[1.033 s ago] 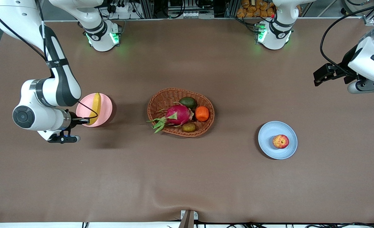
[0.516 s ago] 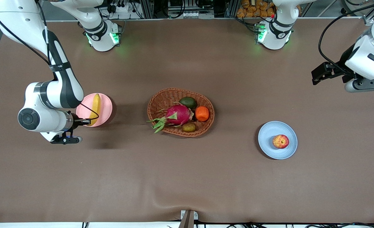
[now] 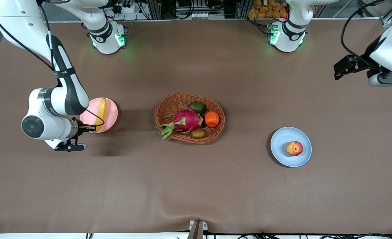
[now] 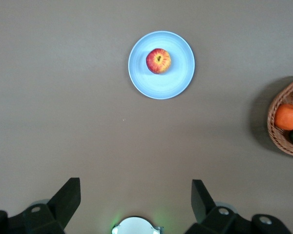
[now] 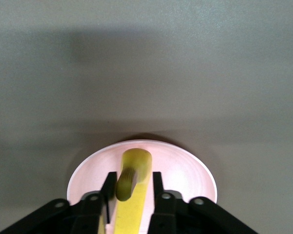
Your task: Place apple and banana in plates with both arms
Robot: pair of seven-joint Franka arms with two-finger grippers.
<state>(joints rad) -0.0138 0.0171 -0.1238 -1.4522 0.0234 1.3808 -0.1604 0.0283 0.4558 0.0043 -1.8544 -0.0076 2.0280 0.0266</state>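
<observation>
The yellow banana (image 3: pixel 101 111) (image 5: pixel 135 165) lies across the pale pink plate (image 3: pixel 112 115) (image 5: pixel 188 168) at the right arm's end of the table. My right gripper (image 3: pixel 92 127) (image 5: pixel 133 182) is low over the plate's rim and straddles the banana's dark tip. Its fingers are parted, with a little room on each side of the fruit. The red apple (image 3: pixel 294 148) (image 4: pixel 158 61) sits on the pale blue plate (image 3: pixel 282 143) (image 4: pixel 172 86). My left gripper (image 3: pixel 343 69) (image 4: pixel 134 194) hangs open and empty, high over the left arm's end of the table.
An oval wicker basket (image 3: pixel 168 103) (image 4: pixel 274 127) stands mid-table between the two plates. It holds a magenta dragon fruit (image 3: pixel 186 120), an orange fruit (image 3: pixel 212 119), a dark green fruit (image 3: pixel 197 107) and a small brown one (image 3: pixel 198 133).
The right gripper's fingers have parted from the banana, which now rests on the pink plate. The left arm has drawn back and upward toward its end of the table.
</observation>
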